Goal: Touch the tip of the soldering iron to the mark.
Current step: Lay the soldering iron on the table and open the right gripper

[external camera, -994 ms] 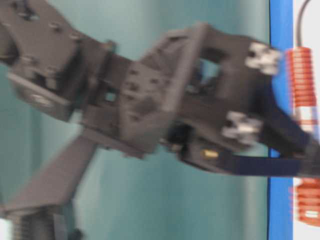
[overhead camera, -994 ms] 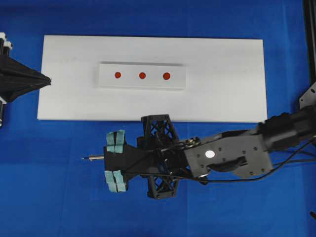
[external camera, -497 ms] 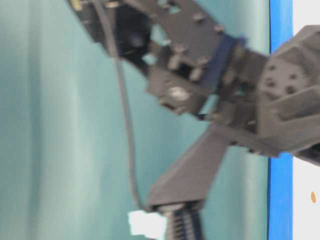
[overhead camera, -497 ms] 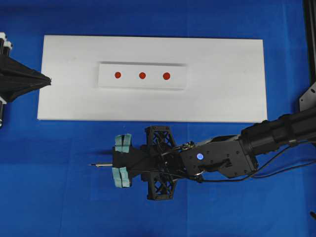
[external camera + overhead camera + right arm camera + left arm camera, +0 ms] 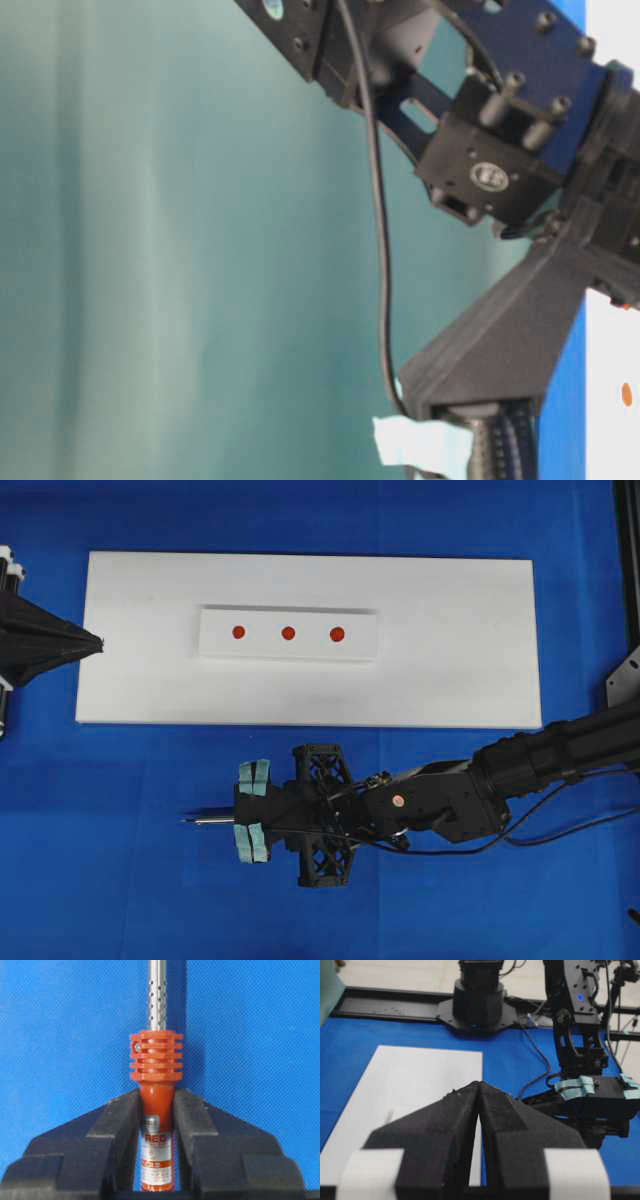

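Observation:
The soldering iron (image 5: 156,1110) has an orange-red ribbed handle and a perforated silver shaft. My right gripper (image 5: 156,1097) is shut on the handle. From overhead, only the shaft of the soldering iron (image 5: 210,821) shows, pointing left out of the right gripper (image 5: 240,821) over the blue mat, in front of the white board (image 5: 450,670). Three red marks (image 5: 288,633) sit in a row on a raised white strip (image 5: 360,640) on that board, well away from the tip. My left gripper (image 5: 95,643) rests shut and empty at the board's left edge, its fingertips (image 5: 470,1091) pressed together.
The right arm (image 5: 500,785) stretches in from the right edge with a black cord (image 5: 560,830) trailing beside it. That cord (image 5: 378,250) hangs down in the table-level view. In the left wrist view, a black arm base (image 5: 477,1005) and rail stand beyond the mat.
My right gripper has drifted a little right and toward the near edge with the iron, and its wrist has rolled. The left gripper has not moved.

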